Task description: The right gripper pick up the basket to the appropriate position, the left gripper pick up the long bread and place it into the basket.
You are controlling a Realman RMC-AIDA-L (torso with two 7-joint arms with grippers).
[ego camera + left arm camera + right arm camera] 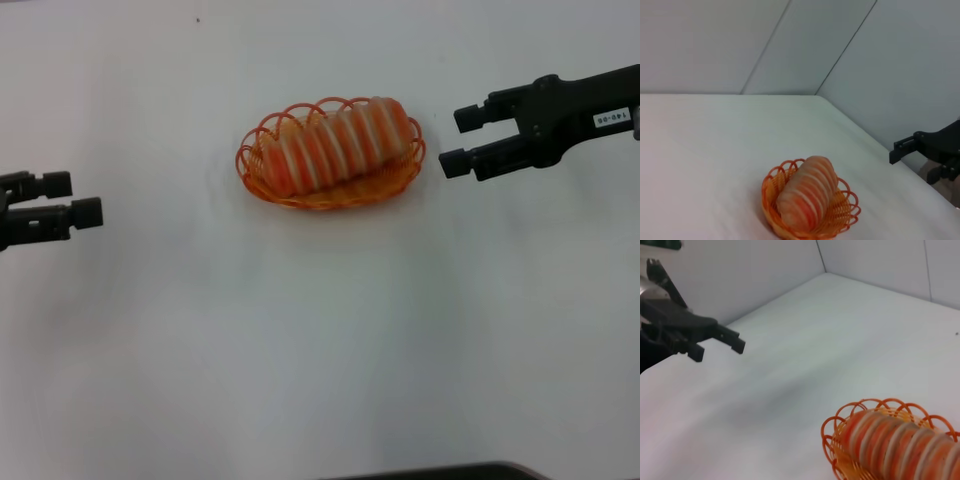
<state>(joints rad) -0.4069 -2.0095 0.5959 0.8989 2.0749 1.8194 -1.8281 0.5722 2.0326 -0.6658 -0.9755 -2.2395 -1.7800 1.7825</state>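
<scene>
The orange wire basket (330, 193) stands on the white table, back of centre. The long bread (335, 145), orange-red with cream stripes, lies inside it, along its length. My right gripper (462, 140) is open and empty, a short way to the right of the basket, not touching it. My left gripper (72, 198) is open and empty at the far left edge, well away from the basket. The left wrist view shows the basket (844, 214) with the bread (806, 198) and the right gripper (920, 157) beyond. The right wrist view shows the basket (836, 442), bread (900, 450) and left gripper (721, 344).
The white table (320, 340) is bare around the basket. A dark object's edge (450, 472) shows at the bottom of the head view. Pale walls (790, 40) rise behind the table.
</scene>
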